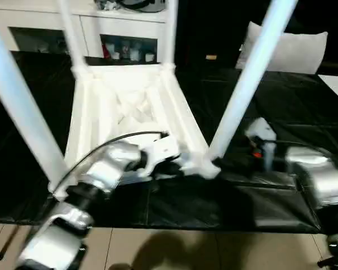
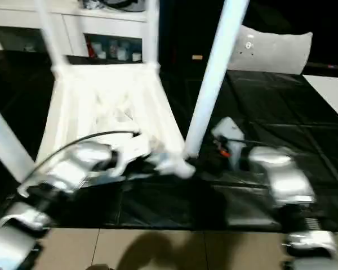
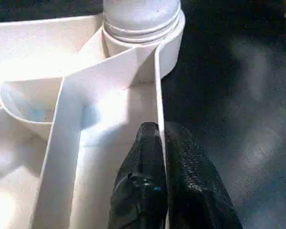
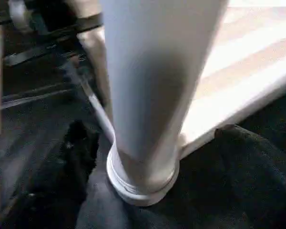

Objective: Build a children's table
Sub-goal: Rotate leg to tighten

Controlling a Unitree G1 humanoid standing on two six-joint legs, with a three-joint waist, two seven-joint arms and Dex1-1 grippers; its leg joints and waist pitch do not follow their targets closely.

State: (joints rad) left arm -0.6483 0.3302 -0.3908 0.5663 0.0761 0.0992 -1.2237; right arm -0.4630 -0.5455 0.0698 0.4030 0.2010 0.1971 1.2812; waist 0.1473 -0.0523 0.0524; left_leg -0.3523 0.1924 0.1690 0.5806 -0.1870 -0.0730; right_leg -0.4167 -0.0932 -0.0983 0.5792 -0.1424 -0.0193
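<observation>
Black mat (image 1: pixel 281 112) – tabletop (image 1: pixel 129 107), legs (image 1: pixel 248 79) socketed.

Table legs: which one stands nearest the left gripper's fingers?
The near-right leg, rising from the corner socket just beyond the left gripper, whose fingers pinch the tabletop's rim. The other legs stand farther off.

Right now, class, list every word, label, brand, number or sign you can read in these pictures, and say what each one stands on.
No readable text anywhere.
Cushion: small marks on it, too blurred to read.
Items behind the cabinet's glass doors: too small and blurred to read.
Tabletop and legs: plain white, no markings.
</observation>
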